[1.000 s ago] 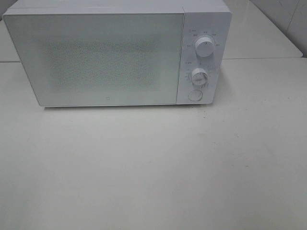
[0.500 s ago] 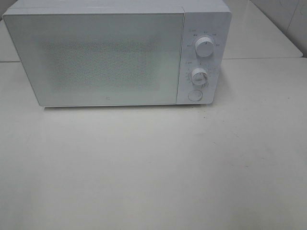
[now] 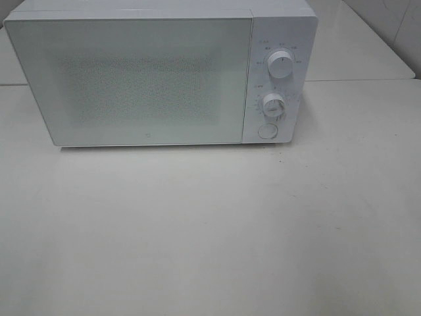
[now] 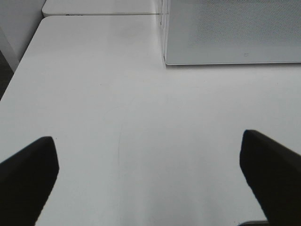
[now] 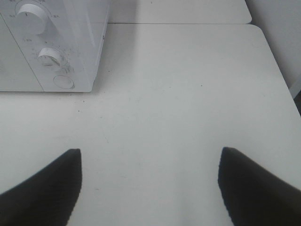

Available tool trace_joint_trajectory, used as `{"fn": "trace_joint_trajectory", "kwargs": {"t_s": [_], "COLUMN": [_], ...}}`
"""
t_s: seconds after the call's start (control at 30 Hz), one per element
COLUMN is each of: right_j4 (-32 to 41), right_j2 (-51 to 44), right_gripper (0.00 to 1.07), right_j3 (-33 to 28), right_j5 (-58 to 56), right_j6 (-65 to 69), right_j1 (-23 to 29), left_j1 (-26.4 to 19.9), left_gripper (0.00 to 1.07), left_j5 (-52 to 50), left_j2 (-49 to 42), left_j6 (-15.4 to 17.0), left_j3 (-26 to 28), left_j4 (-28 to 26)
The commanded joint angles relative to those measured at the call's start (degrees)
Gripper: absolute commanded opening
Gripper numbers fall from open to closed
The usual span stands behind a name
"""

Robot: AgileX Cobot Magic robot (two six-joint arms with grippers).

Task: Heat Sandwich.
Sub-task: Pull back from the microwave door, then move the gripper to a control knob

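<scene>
Nearest, a bare white table [image 3: 210,230] spreads across the front of the exterior view, with nothing standing between the camera and the appliance. Behind it, a white microwave [image 3: 131,79] sits on the table with its speckled door shut. On its right panel are 2 dials, the upper dial [image 3: 281,66] above the lower dial [image 3: 273,105], and a round button [image 3: 267,131] just below them. Beyond the microwave, a second white table [image 3: 355,46] adjoins the first.

Where the sandwich is cannot be told from these 3 views.

The left gripper [image 4: 148,141] hovers over bare tabletop, its 2 dark fingers [image 4: 28,179] spread wide and holding nothing, the microwave's door corner farther ahead. The right gripper [image 5: 150,153] is likewise spread and empty, touching nothing, with the dial panel farther off to one side.
</scene>
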State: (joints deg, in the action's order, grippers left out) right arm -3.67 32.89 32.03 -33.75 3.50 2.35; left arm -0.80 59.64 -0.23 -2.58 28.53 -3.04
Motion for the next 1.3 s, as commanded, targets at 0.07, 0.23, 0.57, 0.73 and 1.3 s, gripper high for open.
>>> {"fn": "trace_joint_trajectory", "kwargs": {"t_s": [0.07, 0.23, 0.57, 0.73, 1.3], "right_j4": [-0.29, -0.29, -0.17, -0.17, -0.11], "right_j2": [3.32, 7.85, 16.10, 19.65, 29.05], "right_gripper": [0.76, 0.76, 0.76, 0.76, 0.76], "right_j3": [0.29, 0.29, 0.29, 0.29, -11.12], "right_j5": [3.72, 7.51, 16.90, 21.77, 59.47], "right_j6": [-0.11, -0.11, -0.11, -0.11, -1.26], "right_j1": [-0.40, -0.40, -0.40, -0.40, -0.17], "left_j1": [-0.23, -0.23, -0.23, -0.23, -0.23], "left_gripper": [1.04, 1.04, 1.04, 1.04, 1.04], "left_j5": [-0.74, -0.74, -0.74, -0.74, -0.74], "left_j2": [-1.55, -1.55, -1.55, -1.55, -1.55], "left_j6": [0.46, 0.46, 0.46, 0.46, 0.40], "left_j3": [-0.17, -0.17, -0.17, -0.17, -0.17], "left_j4": [-0.40, -0.40, -0.40, -0.40, -0.40]}}
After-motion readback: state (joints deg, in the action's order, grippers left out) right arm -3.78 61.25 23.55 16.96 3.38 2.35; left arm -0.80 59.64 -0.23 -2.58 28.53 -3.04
